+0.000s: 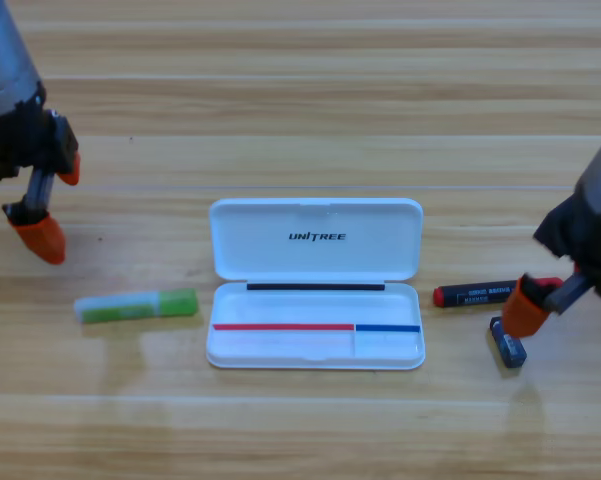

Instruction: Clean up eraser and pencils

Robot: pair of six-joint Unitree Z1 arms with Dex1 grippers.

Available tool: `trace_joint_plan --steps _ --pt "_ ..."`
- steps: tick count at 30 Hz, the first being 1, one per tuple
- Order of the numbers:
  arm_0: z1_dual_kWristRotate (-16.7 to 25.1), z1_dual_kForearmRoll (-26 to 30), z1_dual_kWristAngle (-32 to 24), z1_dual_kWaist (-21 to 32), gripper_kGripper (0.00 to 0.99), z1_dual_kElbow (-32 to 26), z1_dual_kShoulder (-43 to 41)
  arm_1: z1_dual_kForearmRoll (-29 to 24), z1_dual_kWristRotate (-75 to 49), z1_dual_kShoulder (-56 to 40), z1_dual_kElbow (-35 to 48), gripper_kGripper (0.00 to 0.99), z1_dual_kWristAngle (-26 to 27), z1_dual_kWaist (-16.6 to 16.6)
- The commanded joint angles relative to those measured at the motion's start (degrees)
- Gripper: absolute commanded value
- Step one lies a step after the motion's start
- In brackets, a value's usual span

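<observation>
The green pencil (137, 306) lies flat on the table, left of the open white case (315, 350). My left gripper (56, 203) hangs open above and to the left of it, with nothing between its jaws. Right of the case lies the black pencil with red ends (475, 294). The small dark eraser (508, 342) sits just below that pencil's right end. My right gripper (533, 300) hovers well above the right part of the black pencil. One orange jaw sits in front of the pencil and above the eraser; the other jaw is hidden by the arm.
The case's lid (315, 238) is folded back toward the top of the picture and its shallow tray holds neither pencil nor eraser. Wooden table (310, 100) spreads all round.
</observation>
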Motion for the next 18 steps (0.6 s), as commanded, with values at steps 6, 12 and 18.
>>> trace_joint_plan --steps 6,12,18 --pt "-5.96 -3.5 -1.97 -3.01 0.99 3.58 5.14 -1.92 3.26 8.94 1.28 0.983 1.49 -1.39" --pt "-5.52 -8.87 -1.62 -5.38 0.99 7.71 5.14 -5.26 7.21 10.96 2.16 0.986 1.13 -1.48" --pt "-5.52 -13.17 -1.62 -6.44 0.989 11.05 5.93 -6.23 14.95 12.37 2.16 0.977 1.49 -2.18"
